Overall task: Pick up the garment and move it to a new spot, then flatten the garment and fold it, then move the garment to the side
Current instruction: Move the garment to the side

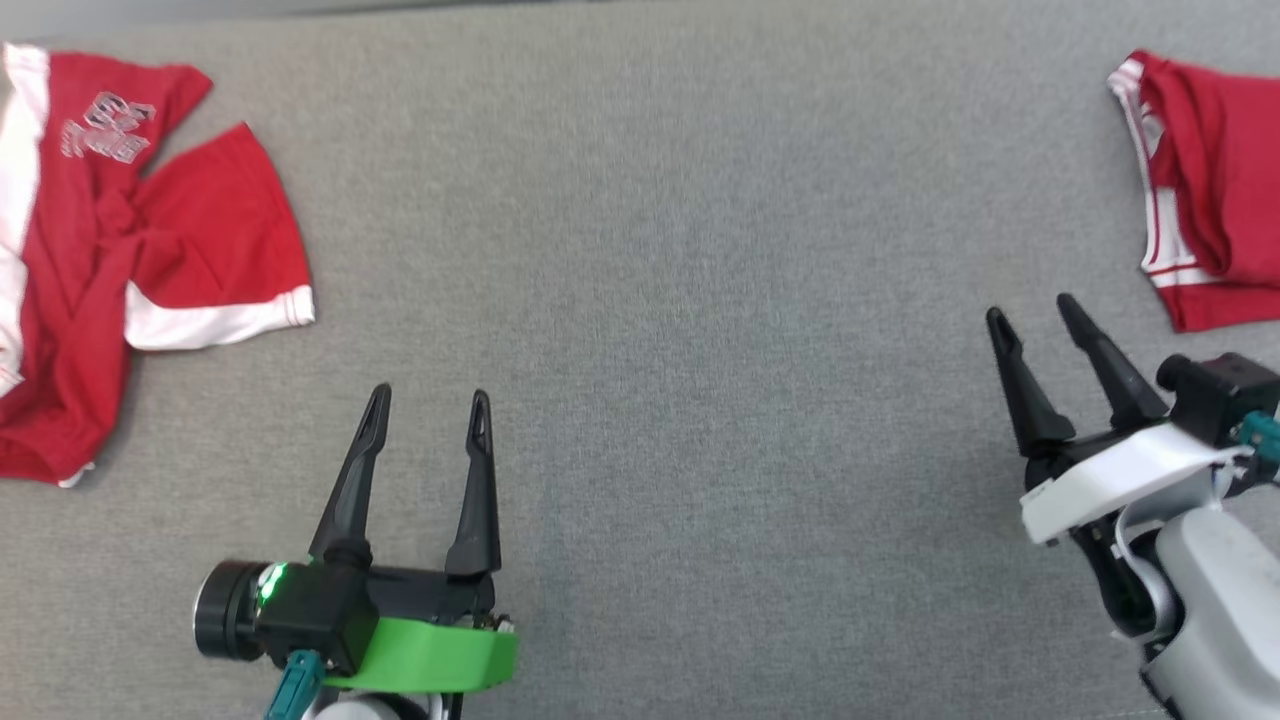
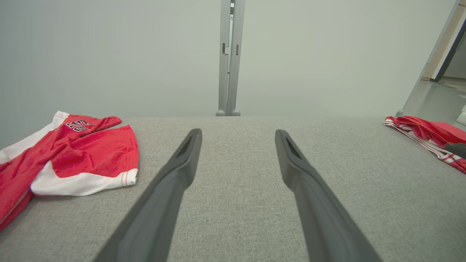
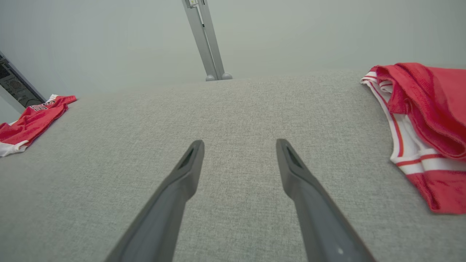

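Dark two-fingered left gripper (image 1: 430, 393), on a green-collared wrist, hangs at the near edge of the grey woven-cloth table top (image 1: 650, 300). Its fingers are spread wide with nothing between them and point toward the table's far edge over bare cloth. At the table's near right stands the right gripper (image 1: 1030, 308), on a white-collared wrist, likewise spread and empty.

At the table's right edge lies a red folded garment with white striped trim (image 1: 1215, 180), just beyond the right gripper's tips and not touching them. Its compact, layered lie at the margin suggests a piece already folded and set aside, which would account for the open fingers beside it.

At the table's left edge lies a red-and-white crumpled jersey with printed lettering (image 1: 150, 250), well apart from the left gripper. It is bunched and twisted, with one white-hemmed panel thrown outward. Judged by its disorder, it is the piece not yet handled.

Between the two garments, the middle of the table offers open ground, probably reserved for flattening and folding. Both grippers, low, open and clear of cloth, read as a neutral stance between garments.

The next move likely calls for a reach to the table's left edge. The jersey is better taken by a hem than by the bunched centre, where several layers could be caught together.
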